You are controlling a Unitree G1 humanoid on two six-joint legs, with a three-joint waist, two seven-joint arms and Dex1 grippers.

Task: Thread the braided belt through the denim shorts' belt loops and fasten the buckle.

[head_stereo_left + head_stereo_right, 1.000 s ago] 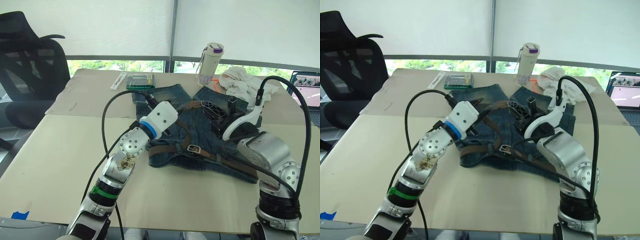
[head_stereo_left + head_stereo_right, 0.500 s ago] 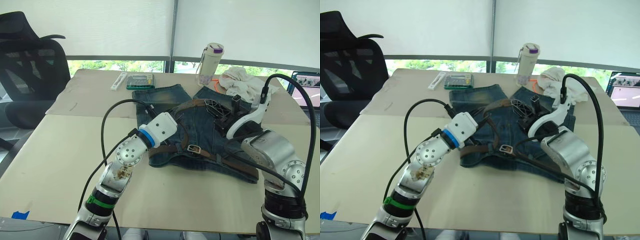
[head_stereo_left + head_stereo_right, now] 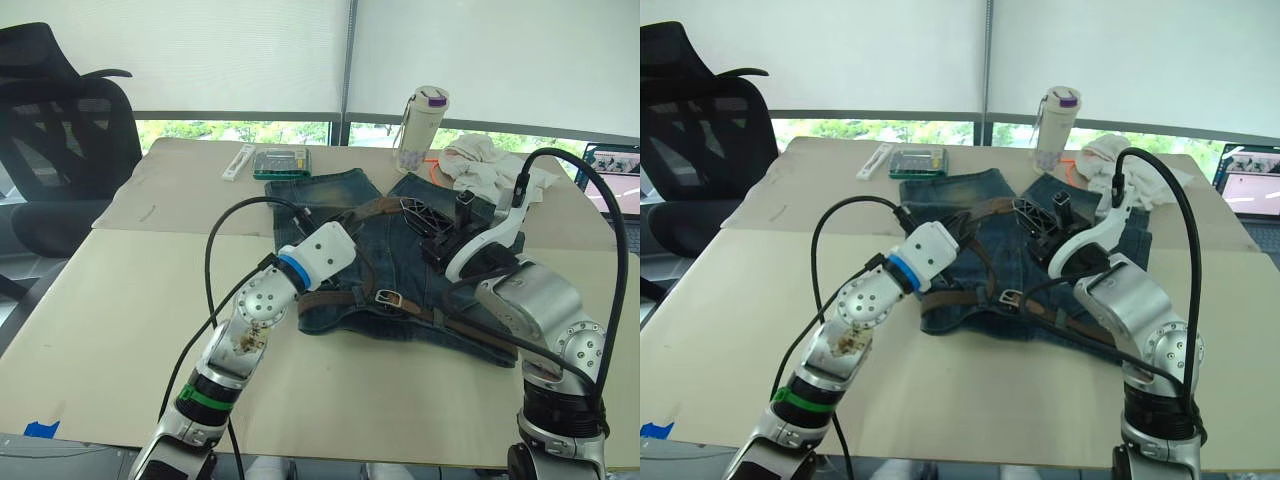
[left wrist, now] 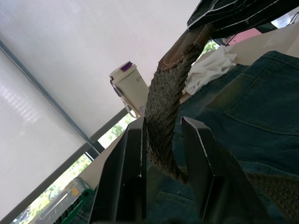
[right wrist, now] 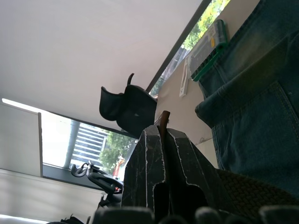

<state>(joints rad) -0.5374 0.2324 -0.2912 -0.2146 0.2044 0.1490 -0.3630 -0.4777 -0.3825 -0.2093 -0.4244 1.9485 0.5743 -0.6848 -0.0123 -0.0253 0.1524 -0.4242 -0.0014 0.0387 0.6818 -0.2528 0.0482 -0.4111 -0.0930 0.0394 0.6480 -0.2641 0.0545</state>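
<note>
On my left wrist camera the left gripper (image 4: 163, 154) has its two black fingers (image 4: 128, 177) set narrowly on either side of the braided belt (image 4: 163, 112), which rises between them; I cannot tell whether both pads press it. The strap's leather-tipped end runs up into the right gripper (image 4: 233, 14). On my right wrist camera that gripper's fingers (image 5: 149, 172) are pinched together on the brown tip, which pokes out just above them.

From the head camera, both grippers sit over the denim shorts (image 3: 400, 260), which lie flat on the table (image 3: 120, 290). The belt crosses the waistband, its silver buckle (image 3: 388, 298) resting on the denim between the two arms.

Beyond the shorts stand a white bottle with a purple lid (image 3: 420, 125), a crumpled white cloth (image 3: 485, 165) and a green case (image 3: 280, 162).
</note>
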